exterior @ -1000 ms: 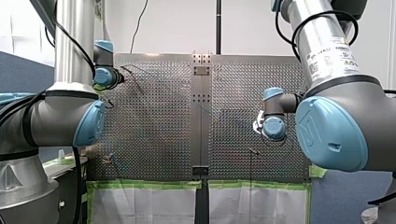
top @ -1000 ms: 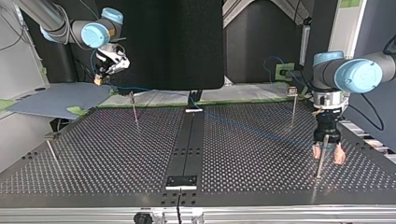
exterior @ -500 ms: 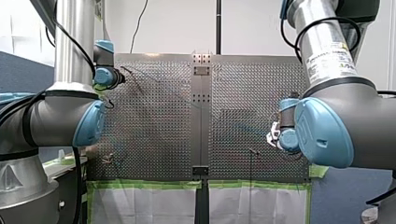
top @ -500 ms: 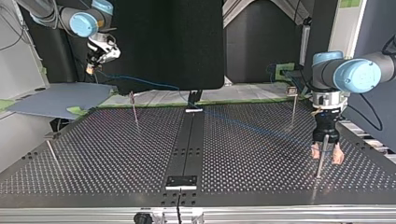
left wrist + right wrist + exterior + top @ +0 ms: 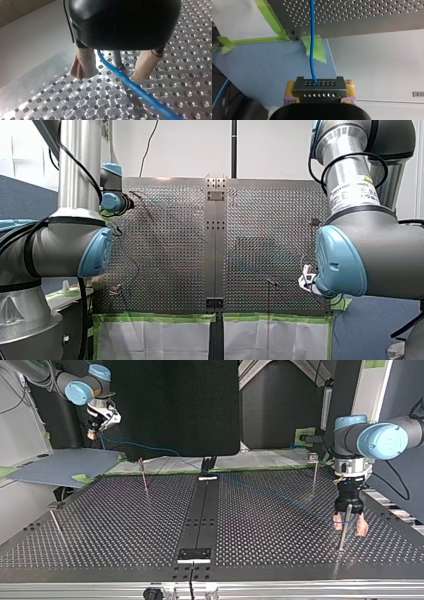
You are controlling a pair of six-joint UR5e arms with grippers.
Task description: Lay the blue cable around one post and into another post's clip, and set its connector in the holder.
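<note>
Post (image 5: pixel 117 59) and cable (image 5: pixel 130 86) between left fingers (image 5: pixel 83 63); connector (image 5: pixel 319 89) between right fingers (image 5: pixel 291 88).

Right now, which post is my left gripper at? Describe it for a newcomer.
In the top view, go to the perforated table's right side, nearest the camera. The metal post there stands between my left gripper's open fingers; the other three posts stand alone.

Plain bright blue cable (image 5: pixel 312 37). Black connector (image 5: pixel 319 86) w/ 2 rows of small round holes. Right pincer (image 5: pixel 320 92): yellow pads (image 5: pixel 291 88), purplish edges. Left pincer (image 5: pixel 112 73): glossy black body, beige pads. Dull grey metal post (image 5: pixel 117 58). Dark grey metal counter (image 5: pixel 125 520), even grid of round holes all over; plain black strip (image 5: pixel 202 510) down its middle. Green tape (image 5: pixel 160 317) along one counter edge & at a corner. Silver arms (image 5: pixel 80 170) w/ dark grey joints, lt blue caps. Flat blue sheet (image 5: pixel 262 65) off the counter corner.
</note>
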